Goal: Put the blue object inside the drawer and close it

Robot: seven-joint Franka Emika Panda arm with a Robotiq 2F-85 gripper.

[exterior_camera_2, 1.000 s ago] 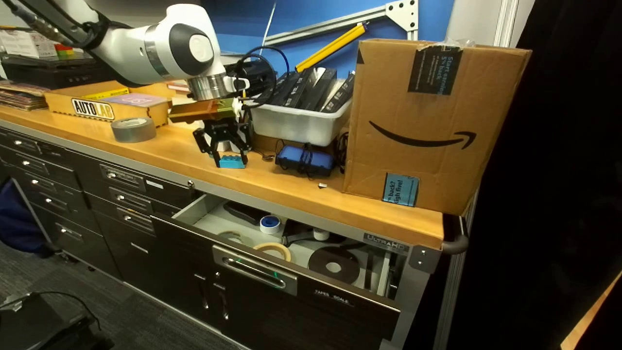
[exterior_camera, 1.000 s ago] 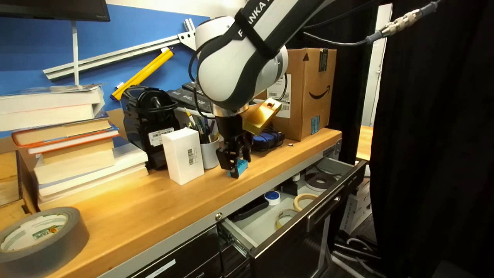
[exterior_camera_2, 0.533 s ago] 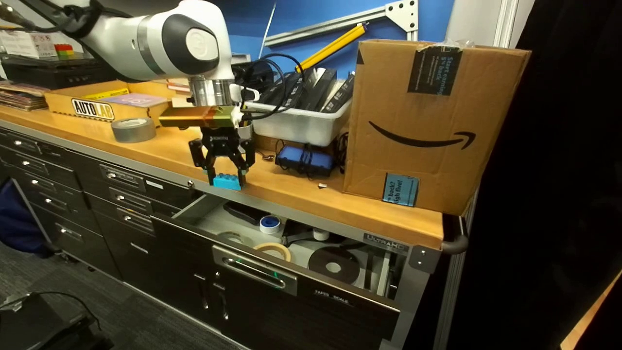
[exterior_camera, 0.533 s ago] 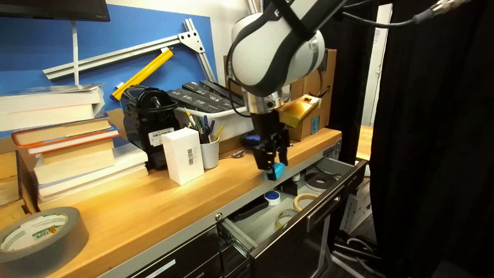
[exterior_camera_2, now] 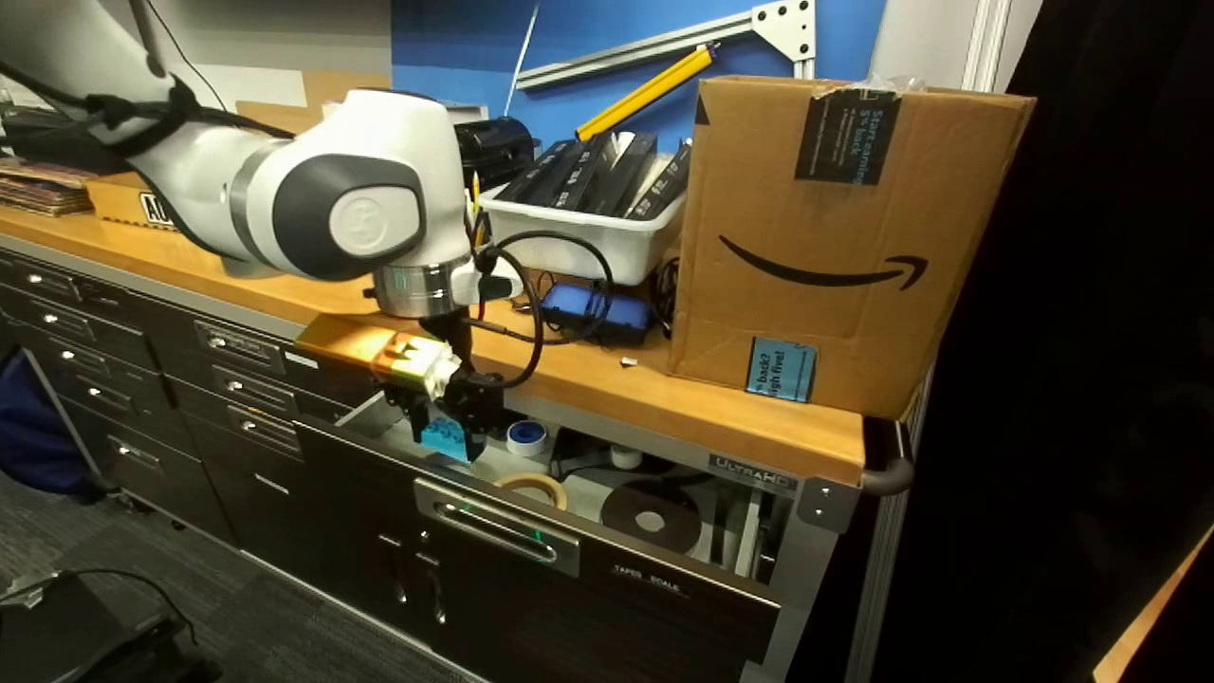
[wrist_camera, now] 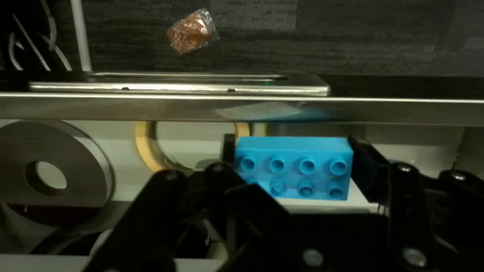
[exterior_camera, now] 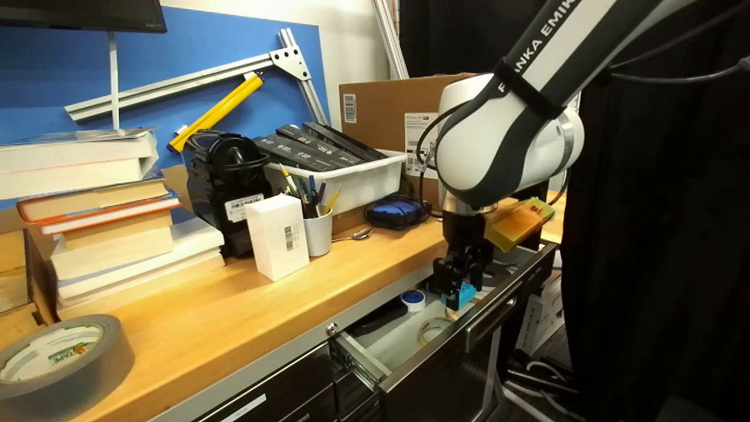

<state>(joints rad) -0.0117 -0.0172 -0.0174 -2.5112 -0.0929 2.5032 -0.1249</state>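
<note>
Blue brick (wrist_camera: 293,166): over open drawer (exterior_camera: 398,343) | end effector (exterior_camera_2: 448,439): part-closed, clamping brick's ends | drawer holds: dark reel (wrist_camera: 83,166), tan ring (wrist_camera: 143,145)

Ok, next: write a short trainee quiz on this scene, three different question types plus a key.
1. True or false: the black two-finger gripper is empty.
2. Choose: the black-fronted drawer is A) shut, B) open, C) out of view.
3. Fill in: in an exterior view, the thick silver-grey ring on the wooden worktop is a roll of ...
Key: 1. False, it holds a light-blue plastic brick. 2. B. 3. Tape.
</note>
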